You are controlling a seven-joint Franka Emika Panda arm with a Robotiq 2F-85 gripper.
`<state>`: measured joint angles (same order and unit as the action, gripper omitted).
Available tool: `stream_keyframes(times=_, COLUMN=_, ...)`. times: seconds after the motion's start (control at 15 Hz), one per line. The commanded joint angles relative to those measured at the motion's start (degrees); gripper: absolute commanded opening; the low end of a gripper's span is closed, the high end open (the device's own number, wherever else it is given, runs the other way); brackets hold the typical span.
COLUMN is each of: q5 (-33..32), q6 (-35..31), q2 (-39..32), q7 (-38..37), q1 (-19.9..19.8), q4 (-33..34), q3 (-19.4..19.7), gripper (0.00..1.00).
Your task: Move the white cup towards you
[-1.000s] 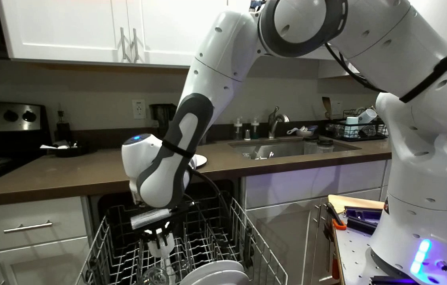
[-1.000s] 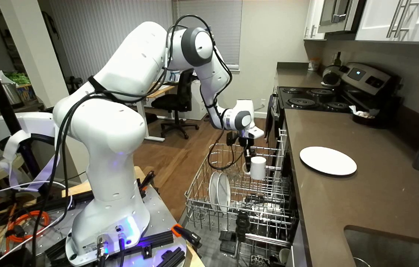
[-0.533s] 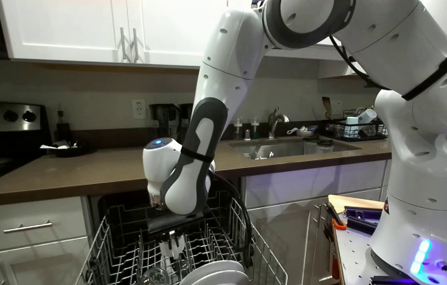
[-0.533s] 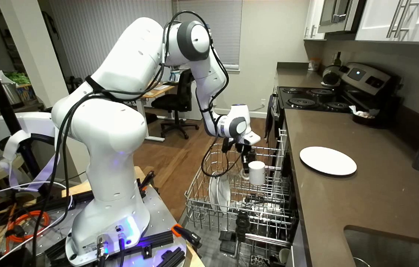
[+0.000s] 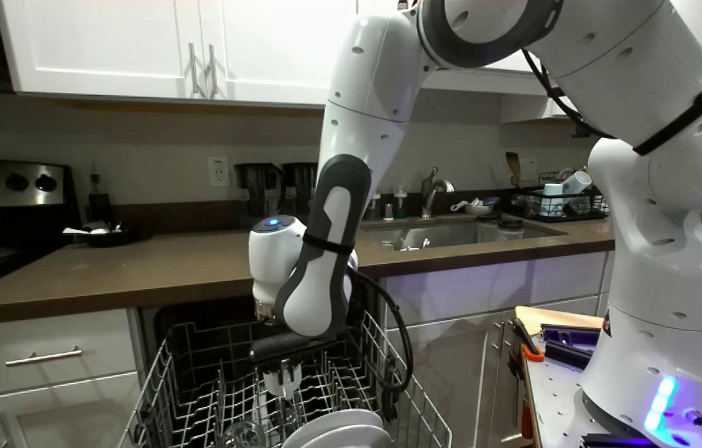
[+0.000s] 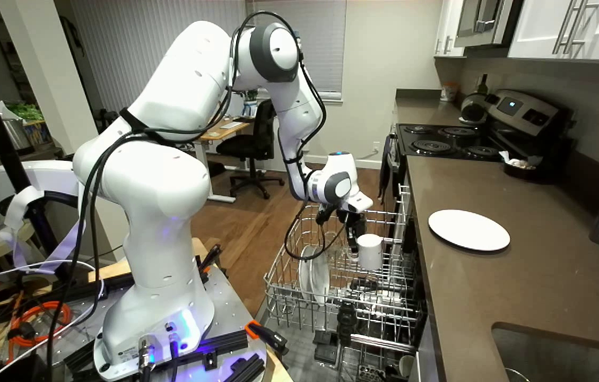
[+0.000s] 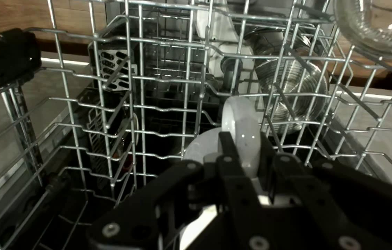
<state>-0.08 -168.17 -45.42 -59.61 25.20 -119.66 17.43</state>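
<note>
The white cup (image 6: pixel 370 253) is glossy and hangs over the pulled-out dishwasher rack (image 6: pixel 299 297). It also shows under the gripper in an exterior view (image 5: pixel 282 381). My gripper (image 6: pixel 353 239) is beside the cup with its fingers closed on the cup's handle. In the wrist view the handle (image 7: pixel 248 139) stands between the two fingertips of the gripper (image 7: pixel 245 144), and the cup's body (image 7: pixel 201 144) shows to the left, partly hidden by the fingers. I cannot tell how far the cup's bottom is above the wires.
White plates (image 6: pixel 314 273) stand in the rack on the robot's side. A clear glass (image 5: pixel 245 434) lies in the rack. The counter edge (image 6: pixel 432 297) runs alongside the rack, with a flat white plate (image 6: pixel 469 229) on the counter.
The gripper and cup have moved right in an exterior view; in another they have come slightly lower and nearer the camera. The grip on the handle has stayed the same.
</note>
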Motion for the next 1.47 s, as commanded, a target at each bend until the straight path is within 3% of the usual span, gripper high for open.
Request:
stream_keyframes(times=0.0, q5=2.35, q6=-4.24, q2=2.58, q7=0.05, q1=-0.12, q4=-3.99, q3=0.04, gripper=0.09)
stream_keyframes(times=0.27, q5=4.62, q6=-7.14, q2=2.62, q7=3.08, q1=-3.69, q4=-4.72, q3=-2.87, gripper=0.09)
stream_keyframes(times=0.87, q5=8.47, q6=-6.73, q2=2.4, q7=12.04, q1=-17.26, q4=-3.08, q3=-13.42, gripper=0.09)
stream_keyframes(times=1.4, q5=11.25, q6=-1.12, q2=0.06, q7=19.13, q1=-22.01, q4=2.62, q3=-17.13, gripper=0.09)
